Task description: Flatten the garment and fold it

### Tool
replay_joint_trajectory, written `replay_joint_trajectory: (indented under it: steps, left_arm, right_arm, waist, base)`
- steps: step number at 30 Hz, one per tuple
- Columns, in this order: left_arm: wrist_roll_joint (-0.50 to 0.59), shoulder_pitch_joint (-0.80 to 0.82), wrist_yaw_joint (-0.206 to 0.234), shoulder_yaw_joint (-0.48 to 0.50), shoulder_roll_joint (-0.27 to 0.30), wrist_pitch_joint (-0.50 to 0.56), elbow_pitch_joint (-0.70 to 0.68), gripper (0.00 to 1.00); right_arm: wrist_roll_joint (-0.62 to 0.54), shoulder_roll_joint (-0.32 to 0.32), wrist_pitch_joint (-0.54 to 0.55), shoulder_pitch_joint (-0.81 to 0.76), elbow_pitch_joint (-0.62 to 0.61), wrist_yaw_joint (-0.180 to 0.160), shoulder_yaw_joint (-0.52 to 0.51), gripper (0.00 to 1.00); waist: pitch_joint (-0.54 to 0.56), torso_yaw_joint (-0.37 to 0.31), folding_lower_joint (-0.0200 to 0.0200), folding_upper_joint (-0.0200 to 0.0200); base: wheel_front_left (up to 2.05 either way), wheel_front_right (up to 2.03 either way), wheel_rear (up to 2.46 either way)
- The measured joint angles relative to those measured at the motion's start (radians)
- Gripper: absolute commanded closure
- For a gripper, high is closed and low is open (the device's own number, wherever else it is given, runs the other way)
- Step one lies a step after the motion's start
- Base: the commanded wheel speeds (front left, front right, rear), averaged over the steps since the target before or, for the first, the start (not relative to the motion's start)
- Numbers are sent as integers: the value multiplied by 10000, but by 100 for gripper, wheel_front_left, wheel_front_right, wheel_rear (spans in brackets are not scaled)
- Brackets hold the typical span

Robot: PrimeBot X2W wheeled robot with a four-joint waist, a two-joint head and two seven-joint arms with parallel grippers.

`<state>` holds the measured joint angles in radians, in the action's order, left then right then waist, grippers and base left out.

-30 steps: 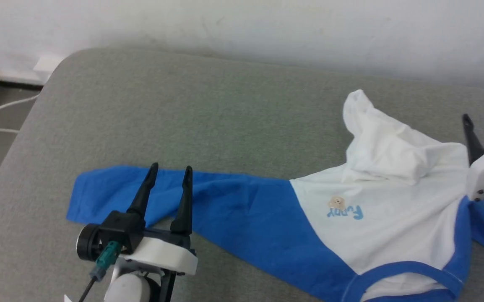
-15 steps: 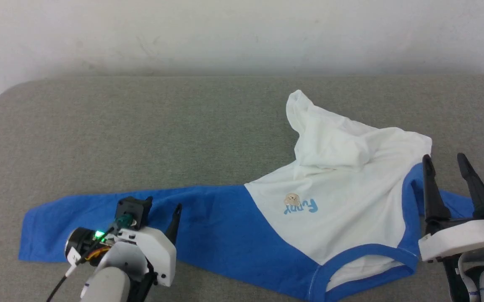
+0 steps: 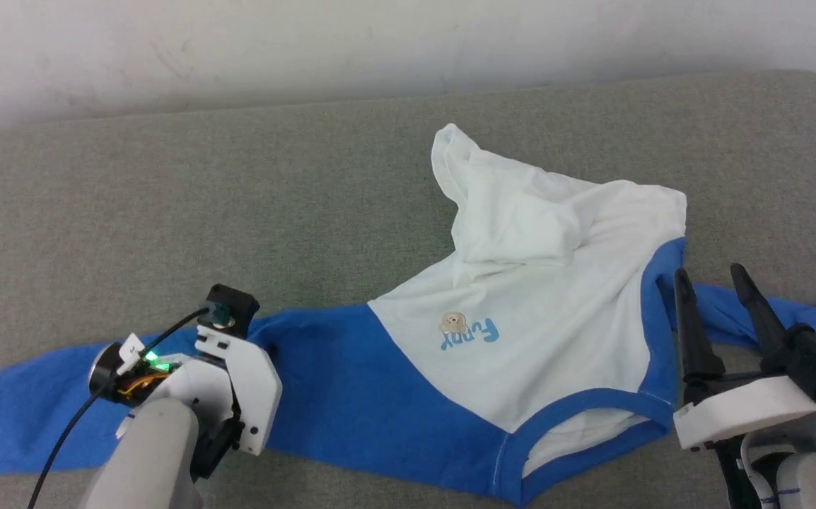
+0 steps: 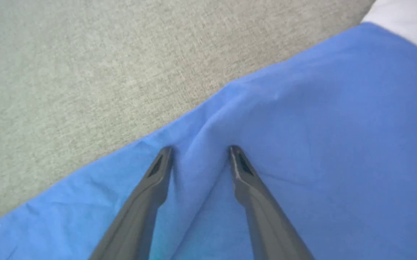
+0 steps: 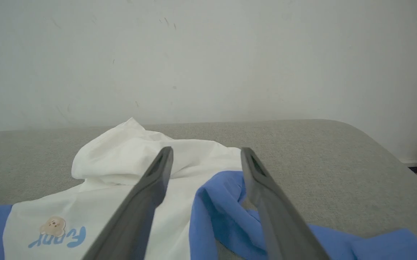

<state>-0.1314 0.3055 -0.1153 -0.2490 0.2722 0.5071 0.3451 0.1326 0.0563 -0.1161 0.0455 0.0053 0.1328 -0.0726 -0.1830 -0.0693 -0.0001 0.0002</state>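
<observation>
Operator: Fingers of the left gripper [image 4: 199,150], how do they stand?

Observer: The two long dark fingers [image 4: 158,180] are apart, tips pressed down into the long royal-blue sleeve [image 4: 302,144]. A soft ridge of that blue cloth stands up between the tips. It is not pinched flat, so these fingers are released rather than clenched.

Operator: And where is the garment?

Observer: The garment [image 3: 535,311], a thin white T-shirt with royal-blue raglan sleeves and neck band, lies on the grey woven surface [image 3: 167,212] between the two pairs of fingers. The long sleeve runs under the left fingers and on past them to their outer side. The small tan bear print [image 3: 454,323] with its blue lettering [image 3: 479,332] lies between the two grippers. The blue neck band [image 3: 578,406] curves just inside the right fingers, toward their base. Beyond all the fingertips, toward the pale wall [image 3: 309,49], the white hem end [image 3: 507,212] is bunched into a hump.

Operator: The right gripper [image 3: 707,270]?

Observer: Its fingers are spread wide and grasp nothing. The crumpled blue sleeve [image 5: 215,206] lies folded below and between them, trailing off to their outer side. The tips do not touch that cloth.
</observation>
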Motion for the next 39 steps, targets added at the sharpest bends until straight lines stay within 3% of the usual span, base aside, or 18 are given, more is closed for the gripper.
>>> replay_joint_trajectory:
  steps: [3,11,14,20,21,22,25,34,39]
  left_arm:
    - [-15,28,56,73,73,-479,-117,100]
    - [518,360,1051,577,650,-2700,-362,100]
    - [681,937,1373,895,938,-3055,-360,100]
    - [700,1285,1542,1208,1402,-2940,616,100]
    - [708,1285,1565,1185,1415,-2928,780,94]
    - [704,1283,1565,1154,1417,-2968,918,0]
    - [583,1281,1547,1116,1235,-3597,1124,0]
    - [-13,1063,1584,1066,190,-6893,412,0]
    - [-98,52,1611,965,-245,-7572,-832,0]
  right_arm:
    - [-13,-13,-56,7,98,0,0,0]
    - [-12,-21,-196,21,192,0,-13,0]
    - [-10,-23,-194,38,194,0,50,0]
    - [-10,-27,-155,81,334,0,109,0]
    - [-10,-25,-148,81,391,0,109,0]
    - [-10,-25,-130,81,443,0,105,0]
    - [-8,-27,-77,83,575,0,107,0]
    - [-155,-29,274,-55,612,0,130,0]
    - [-276,100,1145,-395,527,0,416,0]
  waist:
    - [-95,-132,2,0]
    - [114,-288,2,0]
    - [128,-370,1,0]
    - [5,-489,2,0]
    - [-9,-502,3,0]
    - [-11,-505,3,0]
    - [49,-470,2,0]
    - [553,-80,0,0]
    - [840,293,0,0]
  base:
    - [0,0,0]
    - [0,0,0]
    - [0,0,0]
    - [0,0,0]
    - [0,0,0]
    - [0,0,0]
    - [0,0,0]
    - [0,0,0]
    - [0,0,0]
